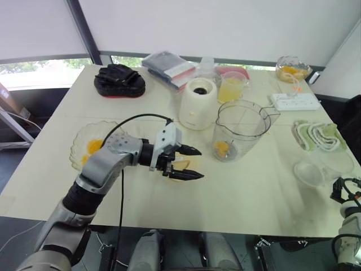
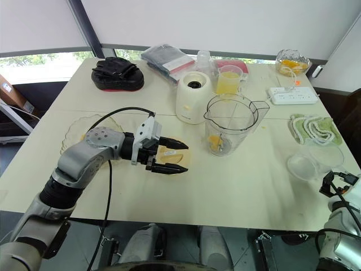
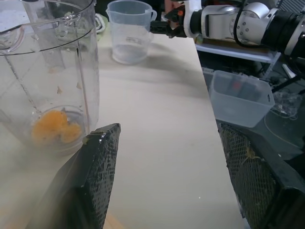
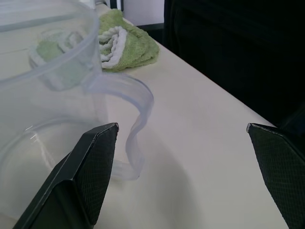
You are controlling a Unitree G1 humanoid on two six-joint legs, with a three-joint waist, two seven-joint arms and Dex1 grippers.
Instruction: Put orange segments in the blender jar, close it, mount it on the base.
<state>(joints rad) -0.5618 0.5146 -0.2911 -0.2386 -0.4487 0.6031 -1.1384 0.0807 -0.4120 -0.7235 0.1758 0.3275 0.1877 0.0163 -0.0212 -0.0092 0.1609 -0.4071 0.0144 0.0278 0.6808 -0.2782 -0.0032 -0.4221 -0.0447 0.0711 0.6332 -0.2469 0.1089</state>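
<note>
Jar (image 1: pixel 240 131): upright near table centre, uncapped, off its base. Holds orange segments (image 1: pixel 221 148) at the bottom, by the blade; count unclear through the plastic, two or three at a guess.

Base (image 1: pixel 197 103): at 10 o'clock from jar, just beside it, dark socket up, nothing mounted.

Dish (image 1: pixel 95 144): at 9 o'clock from jar, well apart, near the table's left edge. More segments (image 1: pixel 93 145) inside, so loading judged partial.

Lid (image 2: pixel 172 157): flat cream disc on the table between dish and jar, directly under the left gripper (image 1: pixel 189 163); not yet fitted.

Left gripper: hovering well above lid, pointing toward jar, fingers apart, nothing seen between them. No contact with lid.

Right gripper (image 1: pixel 340 189): at 4 o'clock from jar, at the table's right edge, fingers wide apart, empty. Clear cup (image 1: pixel 316 169) with handle just ahead of it.

Other stock: juice cup (image 1: pixel 231 87) at 12 o'clock from jar; towel (image 1: pixel 318 135) at 3 o'clock.

Status: filling begun, possibly unfinished. Closing not done. Mounting not done. Judged roughly a third complete; lid likely next.
</note>
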